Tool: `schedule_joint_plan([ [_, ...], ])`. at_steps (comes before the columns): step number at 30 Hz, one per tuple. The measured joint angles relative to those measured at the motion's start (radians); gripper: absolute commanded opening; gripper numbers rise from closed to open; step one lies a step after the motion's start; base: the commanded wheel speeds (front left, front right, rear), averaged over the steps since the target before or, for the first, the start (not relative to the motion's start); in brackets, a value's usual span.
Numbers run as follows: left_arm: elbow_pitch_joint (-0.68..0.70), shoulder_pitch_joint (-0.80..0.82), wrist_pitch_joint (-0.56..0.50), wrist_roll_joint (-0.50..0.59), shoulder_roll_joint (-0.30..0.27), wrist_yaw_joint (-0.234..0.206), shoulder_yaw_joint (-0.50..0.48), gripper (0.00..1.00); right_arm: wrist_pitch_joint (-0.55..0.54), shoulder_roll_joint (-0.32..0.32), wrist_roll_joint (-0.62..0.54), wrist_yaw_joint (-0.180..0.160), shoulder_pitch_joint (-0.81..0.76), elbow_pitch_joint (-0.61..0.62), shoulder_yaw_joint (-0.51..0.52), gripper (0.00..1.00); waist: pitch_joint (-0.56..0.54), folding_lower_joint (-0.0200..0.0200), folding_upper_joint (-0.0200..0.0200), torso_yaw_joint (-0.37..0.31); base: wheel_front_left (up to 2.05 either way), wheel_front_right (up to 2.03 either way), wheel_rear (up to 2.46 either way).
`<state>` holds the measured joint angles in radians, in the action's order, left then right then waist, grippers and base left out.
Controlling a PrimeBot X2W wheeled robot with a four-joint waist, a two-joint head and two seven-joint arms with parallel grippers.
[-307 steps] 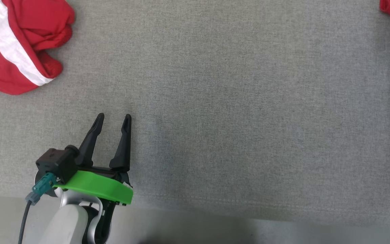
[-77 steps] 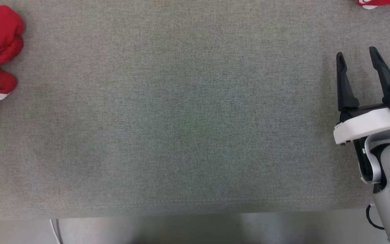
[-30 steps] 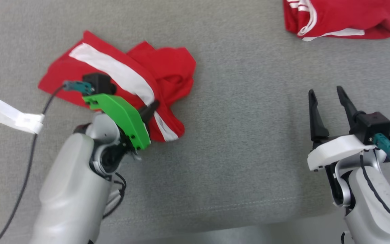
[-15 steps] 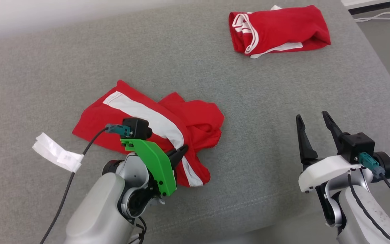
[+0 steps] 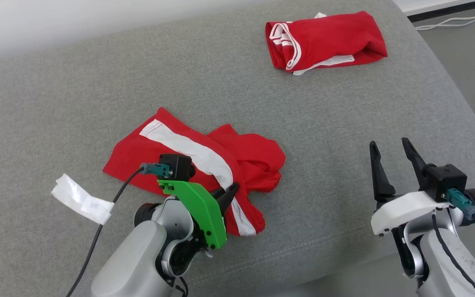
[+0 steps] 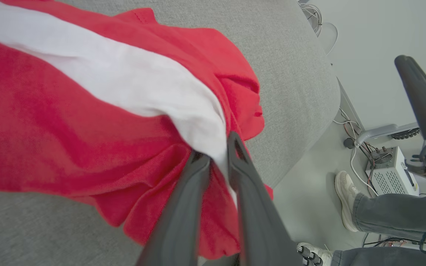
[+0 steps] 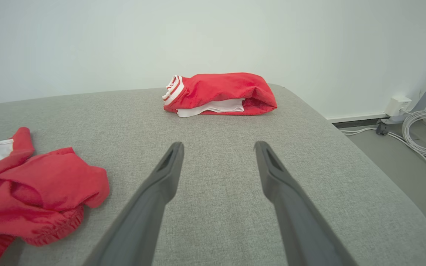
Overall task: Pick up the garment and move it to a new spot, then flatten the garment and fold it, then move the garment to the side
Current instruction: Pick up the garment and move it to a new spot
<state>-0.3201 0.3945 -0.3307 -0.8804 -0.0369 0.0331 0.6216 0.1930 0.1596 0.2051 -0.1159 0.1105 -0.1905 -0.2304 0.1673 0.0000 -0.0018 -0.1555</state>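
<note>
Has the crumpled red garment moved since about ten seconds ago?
Yes. The crumpled garment has moved to the robot's right, toward the folded garment: the wide stretch of grey couch between them earlier is now a much shorter gap.

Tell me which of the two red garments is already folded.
The far garment, at the back right: it is a compact folded bundle. The near garment lies crumpled and spread out, pinched in the left gripper.

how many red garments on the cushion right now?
2. A crumpled garment lies near the front edge, at the left tool; a folded garment sits at the far right corner. More may lie out of frame.
</note>
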Motion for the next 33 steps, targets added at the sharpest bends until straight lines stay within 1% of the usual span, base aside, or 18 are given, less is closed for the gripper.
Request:
schedule_joint_plan([
  [1, 0.001, 0.0, 0.008, 0.0, -0.001, -0.004, 0.003, 1.0, 0.0, 0.0, 0.0, 0.0, 0.0, 0.001, 0.0, 1.0, 0.001, 0.0, 0.0, 0.003, 0.0, 0.0, 0.0],
  [7, 0.004, -0.001, 0.043, -0.011, -0.001, -0.036, 0.026, 1.0, 0.0, 0.001, 0.0, 0.0, 0.0, 0.004, 0.001, 1.0, 0.002, 0.0, 0.0, 0.025, 0.0, 0.0, 0.0],
  [11, 0.001, -0.004, 0.064, -0.003, -0.003, -0.05, 0.034, 1.0, 0.0, 0.003, 0.0, 0.0, 0.0, 0.004, 0.001, 1.0, -0.006, 0.0, 0.0, 0.038, 0.0, 0.0, 0.0],
  [16, 0.006, -0.009, 0.127, 0.07, -0.007, -0.062, 0.037, 1.0, 0.0, 0.007, -0.001, 0.0, -0.008, 0.006, 0.002, 1.0, -0.028, 0.0, 0.0, 0.054, 0.0, 0.0, 0.0],
  [17, 0.01, -0.009, 0.146, 0.102, -0.012, -0.07, 0.037, 1.0, 0.0, 0.008, -0.001, 0.0, -0.015, 0.008, 0.006, 1.0, -0.033, 0.0, 0.0, 0.058, 0.0, 0.0, 0.0],
  [20, 0.021, -0.009, 0.196, 0.163, -0.043, -0.091, 0.029, 1.0, 0.0, 0.019, -0.002, 0.0, -0.033, 0.013, 0.018, 1.0, -0.046, 0.0, 0.0, 0.074, 0.0, 0.0, 0.0],
  [22, 0.03, -0.01, 0.221, 0.182, -0.076, -0.097, 0.025, 1.0, 0.0, 0.028, -0.001, -0.001, -0.043, 0.014, 0.026, 1.0, -0.055, 0.0, 0.0, 0.086, 0.0, 0.0, 0.0],
  [25, 0.042, -0.029, 0.264, 0.222, -0.104, -0.109, 0.013, 1.0, 0.0, 0.033, -0.001, -0.002, -0.064, 0.014, 0.034, 1.0, -0.068, 0.0, 0.0, 0.108, 0.0, 0.0, 0.0],
  [28, 0.052, -0.061, 0.312, 0.237, -0.128, -0.118, -0.011, 1.0, 0.0, 0.032, -0.001, -0.002, -0.089, 0.014, 0.033, 1.0, -0.083, 0.0, 0.0, 0.133, 0.0, 0.0, 0.0],
  [33, 0.074, -0.11, 0.397, 0.284, -0.193, -0.131, -0.068, 1.0, -0.002, 0.028, -0.001, -0.002, -0.121, 0.023, 0.025, 1.0, -0.107, 0.0, -0.0001, 0.175, 0.0, 0.0, 0.0],
])
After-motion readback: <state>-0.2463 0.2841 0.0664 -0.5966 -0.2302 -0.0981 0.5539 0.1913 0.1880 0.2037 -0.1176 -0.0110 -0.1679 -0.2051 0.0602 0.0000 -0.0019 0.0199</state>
